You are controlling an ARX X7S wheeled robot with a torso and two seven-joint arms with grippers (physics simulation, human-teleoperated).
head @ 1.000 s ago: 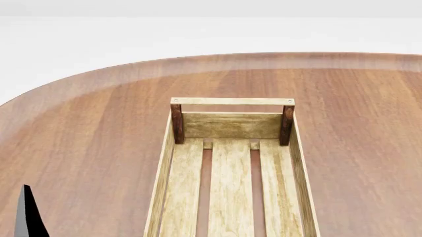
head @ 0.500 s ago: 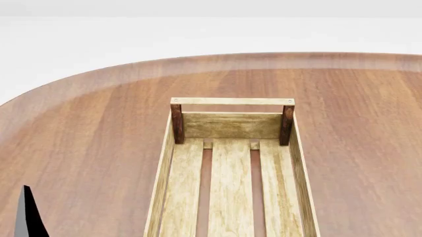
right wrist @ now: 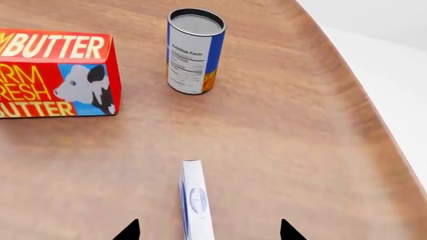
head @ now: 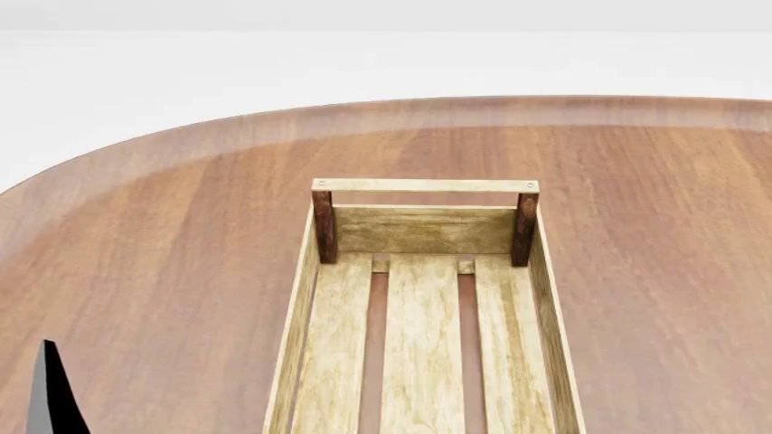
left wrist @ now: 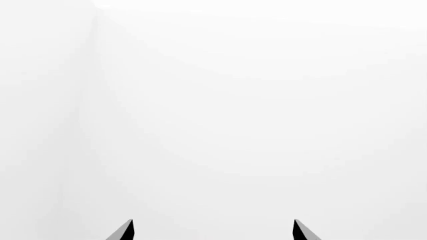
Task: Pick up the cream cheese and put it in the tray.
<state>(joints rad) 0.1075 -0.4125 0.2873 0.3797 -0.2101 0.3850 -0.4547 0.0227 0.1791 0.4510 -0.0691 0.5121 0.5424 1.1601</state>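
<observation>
In the right wrist view the right gripper [right wrist: 209,231] hangs over the wooden table [right wrist: 287,125] with its two dark fingertips [right wrist: 129,231] spread apart, nothing clamped between them. The cream cheese [right wrist: 195,202] lies between the tips, a thin white-grey box seen on edge with a blue oval logo, resting on the tabletop and touching neither finger as far as the view shows. Farther off stands the red butter box [right wrist: 57,75], with a cow printed on its side, and beside it, apart from it, an upright blue-orange can [right wrist: 194,51] with a grey lid. The table's curved edge runs past the can. In the head view the tray [right wrist: 0,0] rather, the tray [head: 425,231], which shows only in the head view and not in the right wrist one, sits on the table ahead of the robot: a long pale wooden crate with a slatted bottom, dark brown corner posts and a top rail at its far end. It holds nothing in the part that shows. One dark tip of the left gripper [head: 51,393] shows at the near left edge. The left wrist view shows the left gripper's two tips [left wrist: 301,231] held apart against plain white.
</observation>
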